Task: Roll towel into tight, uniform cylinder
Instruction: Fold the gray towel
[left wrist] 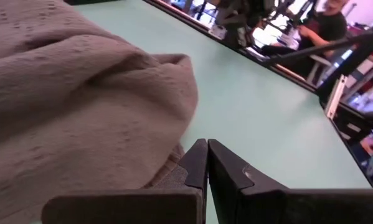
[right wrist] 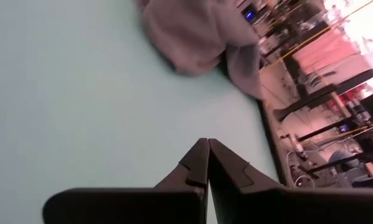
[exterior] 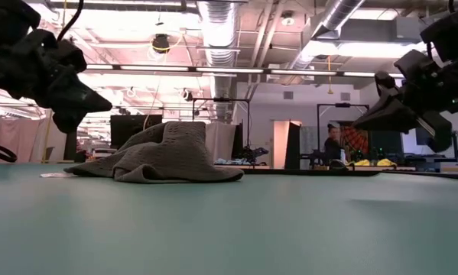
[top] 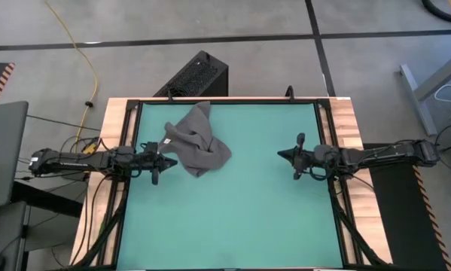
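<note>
One towel (top: 198, 140) is seen crumpled on the tabletop (top: 240, 218). Two grippers are counted: left gripper (top: 172, 160) beside it, right gripper (top: 282, 154) apart, both jaws closed and empty.

Two slim black jointed arms with cables trailing behind; left gripper (top: 167, 161) and right gripper (top: 283, 154): dark, wedge-shaped fingers tapering to points.

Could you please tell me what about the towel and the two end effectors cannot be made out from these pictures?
- Towel: crumpled in a heap, so its own folds hide its full outline and edges in the high view.
- Towel's underside and far side: hidden by the heap itself in the low view.
- Left end effector: whether it touches the towel is too small to judge from above.
- Right end effector: the arm behind it is cut off by the low view's edge.
</note>
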